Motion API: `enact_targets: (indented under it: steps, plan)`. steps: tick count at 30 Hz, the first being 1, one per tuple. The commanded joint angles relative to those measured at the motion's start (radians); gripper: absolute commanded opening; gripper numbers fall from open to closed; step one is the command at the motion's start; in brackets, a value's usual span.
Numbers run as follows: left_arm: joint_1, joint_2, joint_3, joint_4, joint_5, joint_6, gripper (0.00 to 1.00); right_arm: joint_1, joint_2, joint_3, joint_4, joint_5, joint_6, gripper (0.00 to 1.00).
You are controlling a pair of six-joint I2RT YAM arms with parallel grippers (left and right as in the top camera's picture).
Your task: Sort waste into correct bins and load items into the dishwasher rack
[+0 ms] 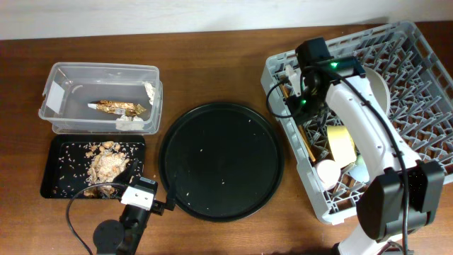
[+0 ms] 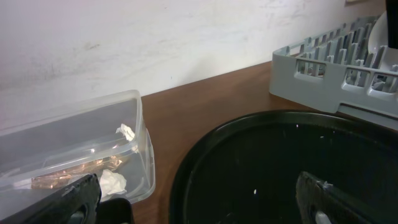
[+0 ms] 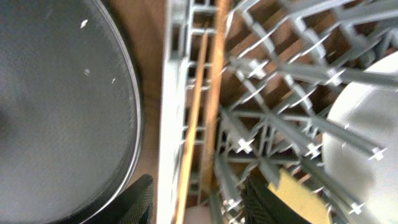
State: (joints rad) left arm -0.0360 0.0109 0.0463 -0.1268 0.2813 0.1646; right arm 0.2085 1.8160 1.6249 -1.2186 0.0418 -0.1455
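The right gripper [image 3: 199, 190] hangs with its fingers apart over the left wall of the dishwasher rack [image 3: 168, 93]. The wooden chopsticks [image 3: 198, 106] run between the fingers, though the blur makes it hard to tell whether either finger touches them. The chopsticks lie along the rack's edge row, with the white plate [image 3: 367, 137] further in. The left gripper [image 2: 196, 190] is spread wide and holds nothing. It sits well above the rim of the round black tray [image 2: 249, 162], near the clear tub [image 2: 74, 134] that holds the foil wrapper [image 2: 68, 176] and tissue [image 2: 126, 132].
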Motion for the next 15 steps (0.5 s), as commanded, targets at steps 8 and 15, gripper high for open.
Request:
enact_targets:
  steps: [8, 15]
  plan:
    - [0.006, -0.005, -0.007, 0.003, 0.011, 0.010, 0.99, 0.289, -0.491, 0.070, -0.140, -0.114, 0.244, 0.56]
    - [0.006, -0.005, -0.007, 0.003, 0.011, 0.010, 0.99, 0.497, -0.800, 0.070, -0.133, -0.095, 0.319, 0.99]
